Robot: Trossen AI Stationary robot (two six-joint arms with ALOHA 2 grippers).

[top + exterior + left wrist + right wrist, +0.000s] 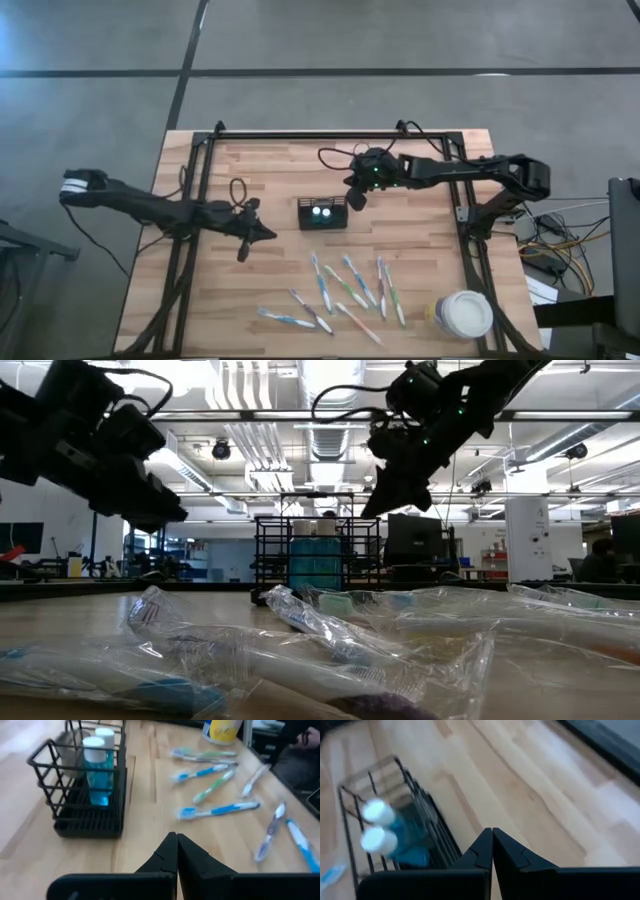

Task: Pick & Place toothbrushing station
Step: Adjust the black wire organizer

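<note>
The black wire caddy stands on its base at the table's middle, with two blue, white-capped bottles upright inside; it also shows in the low view and the right wrist view. My left gripper is shut and empty, left of the caddy and above the table. My right gripper is shut and empty, just right of and beyond the caddy, raised above the table. Several toothbrushes in clear wrappers lie on the near part of the table.
A round white-lidded tub stands at the near right corner. A black frame runs along the table's far, left and right sides. Bare wood lies between the caddy and the far edge.
</note>
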